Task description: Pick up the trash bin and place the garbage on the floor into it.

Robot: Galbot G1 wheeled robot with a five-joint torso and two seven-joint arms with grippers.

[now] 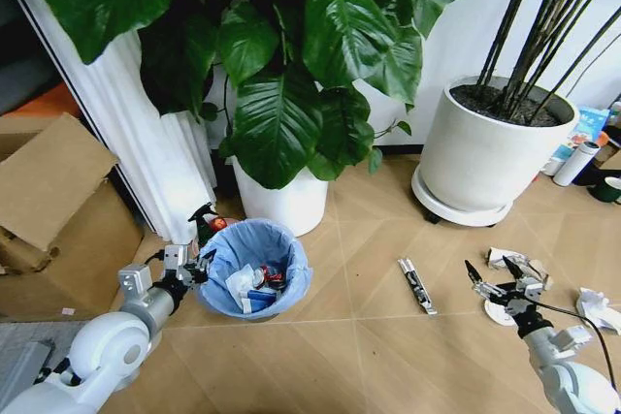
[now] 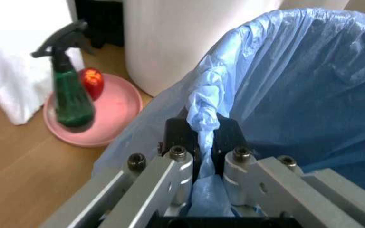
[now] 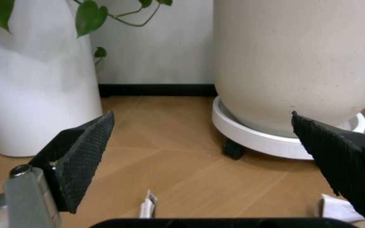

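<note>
The left gripper [image 1: 194, 267] pinches the bin [image 1: 254, 270] rim at lower left, to lift it, while the right gripper [image 1: 493, 281] waits wide open above litter [image 1: 415, 285] at lower right.

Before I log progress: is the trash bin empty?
No. The trash bin already holds litter; the left pincer clamps its blue-bagged rim.

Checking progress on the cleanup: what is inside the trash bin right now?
Inside the trash bin, held at its rim by the left gripper, lie white crumpled paper, a blue wrapper and a red scrap. Whatever lies beneath them is covered.
</note>
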